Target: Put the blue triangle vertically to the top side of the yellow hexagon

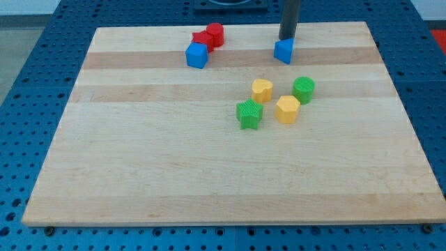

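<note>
Wooden board point(139, 174): my tip point(288, 39) touches the blue triangle point(283, 51) above the yellow hexagon point(287, 109); no pincer shows.

We see an evenly and brightly lit scene under soft overhead light, with no glare on the pale wooden board point(139, 174). Shadows stay short and faint beneath the small coloured blocks. Focus is sharp across the frame, and the edges show no obvious distortion.

A lab or robotics test bench: a pale wooden board point(230, 167) lies on a blue perforated metal table point(28, 104) with a regular hole grid.
</note>
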